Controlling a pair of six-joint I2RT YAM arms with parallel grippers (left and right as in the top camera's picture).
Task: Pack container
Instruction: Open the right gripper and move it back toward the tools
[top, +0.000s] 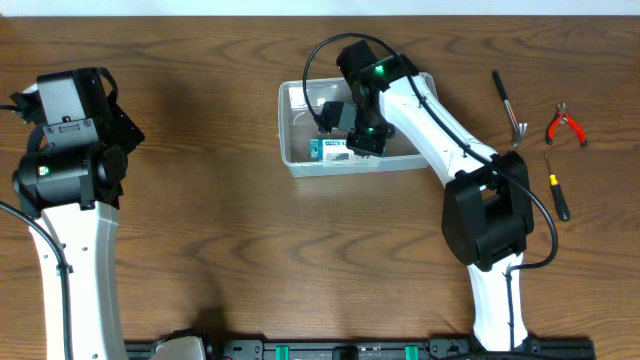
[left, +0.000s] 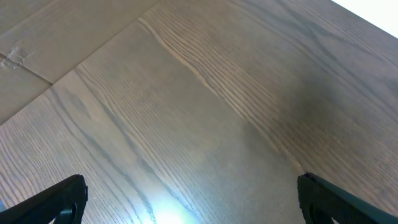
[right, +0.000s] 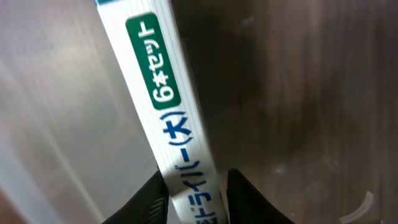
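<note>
The clear plastic container (top: 292, 128) sits at the middle back of the table. My right gripper (top: 362, 138) reaches down into it and is opening around a small blue-and-white box (top: 328, 150). In the right wrist view the box (right: 163, 93) is a white edge with a green label and blue print, standing between the two black fingers (right: 198, 196) over the container's floor. My left gripper (left: 193, 199) is open and empty above bare wood at the far left, and its arm (top: 68, 125) is well away from the container.
To the right of the container lie a thin metal tool (top: 508, 105), red-handled pliers (top: 566, 125) and a small black-and-yellow screwdriver (top: 556, 187). The right arm's cable loops over the container's back wall.
</note>
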